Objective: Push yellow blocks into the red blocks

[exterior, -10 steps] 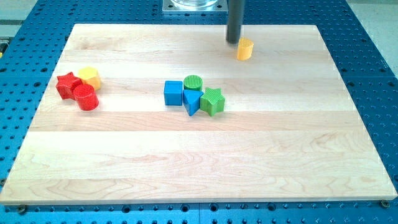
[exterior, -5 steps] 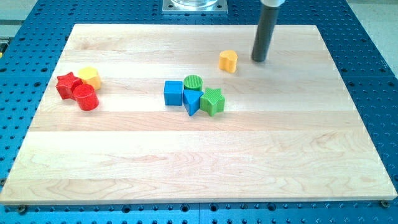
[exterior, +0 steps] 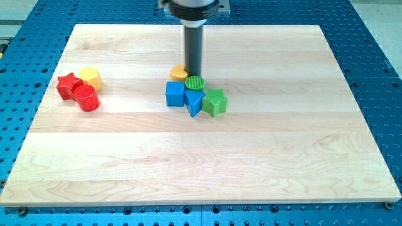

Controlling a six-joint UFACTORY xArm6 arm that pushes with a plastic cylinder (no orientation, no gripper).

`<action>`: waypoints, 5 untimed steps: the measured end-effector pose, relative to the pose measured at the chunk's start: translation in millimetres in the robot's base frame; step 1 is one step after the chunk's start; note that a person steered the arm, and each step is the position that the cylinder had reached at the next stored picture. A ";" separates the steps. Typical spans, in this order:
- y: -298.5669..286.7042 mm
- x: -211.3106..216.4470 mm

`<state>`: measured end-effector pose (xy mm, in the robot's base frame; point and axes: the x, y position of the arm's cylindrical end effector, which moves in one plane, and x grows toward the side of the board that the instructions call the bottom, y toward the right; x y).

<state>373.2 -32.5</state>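
Note:
My tip point(exterior: 192, 75) stands right of a yellow block point(exterior: 179, 72) near the board's upper middle, touching or nearly touching it; the rod hides the block's right part. That block sits just above the blue cube point(exterior: 175, 93) and left of the green cylinder point(exterior: 195, 83). At the view's left, a second yellow block point(exterior: 90, 77) rests against a red star point(exterior: 68, 85) and a red cylinder point(exterior: 86, 98).
A cluster sits below my tip: the blue cube, the green cylinder, a blue triangle point(exterior: 193, 102) and a green star point(exterior: 215, 102). The wooden board point(exterior: 207, 163) lies on a blue perforated table.
My tip went round to the right of the yellow block, then swept left and down, pushing it from the upper right to just above the blue cube.

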 end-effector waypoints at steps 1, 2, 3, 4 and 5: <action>-72.4 19.2; -125.8 25.1; -124.7 25.1; -147.0 25.1; -124.6 25.1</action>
